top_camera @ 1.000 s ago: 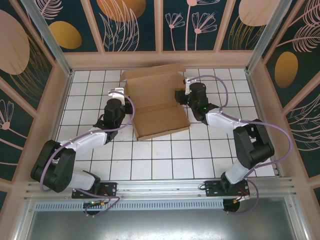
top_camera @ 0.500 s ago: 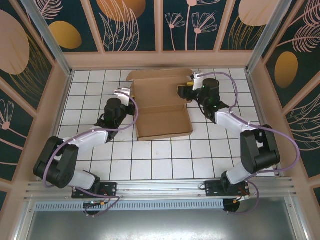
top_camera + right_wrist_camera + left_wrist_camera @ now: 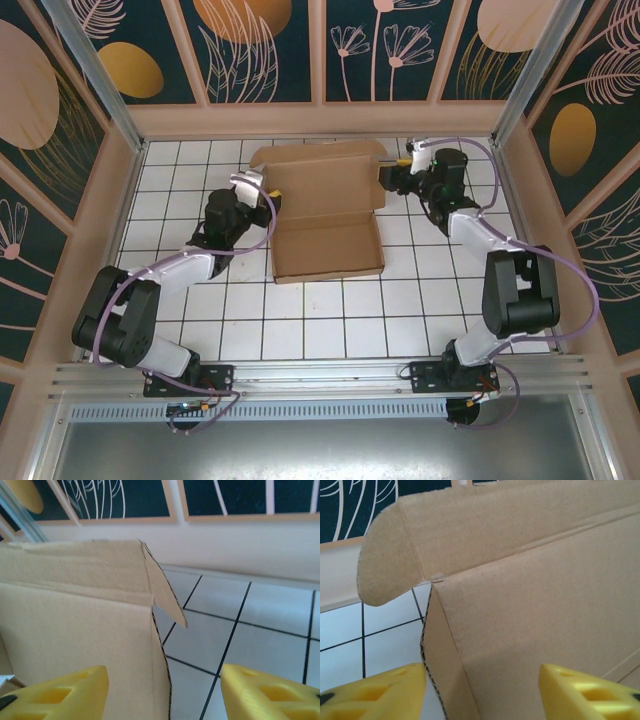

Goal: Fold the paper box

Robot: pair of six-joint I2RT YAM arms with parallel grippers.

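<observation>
The paper box (image 3: 325,205) is plain brown cardboard, lying half formed mid-table with its lid panel (image 3: 318,156) raised at the far side. My left gripper (image 3: 270,194) is open at the box's left side. In the left wrist view the left wall's raw edge (image 3: 432,650) stands between my left gripper's (image 3: 482,695) yellow fingers (image 3: 375,695), untouched, and a rounded tab (image 3: 385,575) sticks out above. My right gripper (image 3: 388,175) is open at the far right corner. In the right wrist view that corner's edge (image 3: 160,645) lies between my right gripper's (image 3: 162,695) spread fingers (image 3: 272,692).
The white tiled table (image 3: 330,320) is ringed by a low wooden wall (image 3: 320,120), which runs close behind the box's lid. A metal rail (image 3: 320,375) crosses the near edge by the arm bases. Bare tiles lie in front of the box.
My left gripper has opened and let go of the box's left wall. My right gripper has opened a little wider and moved toward the far right corner. The box has shifted slightly right.
</observation>
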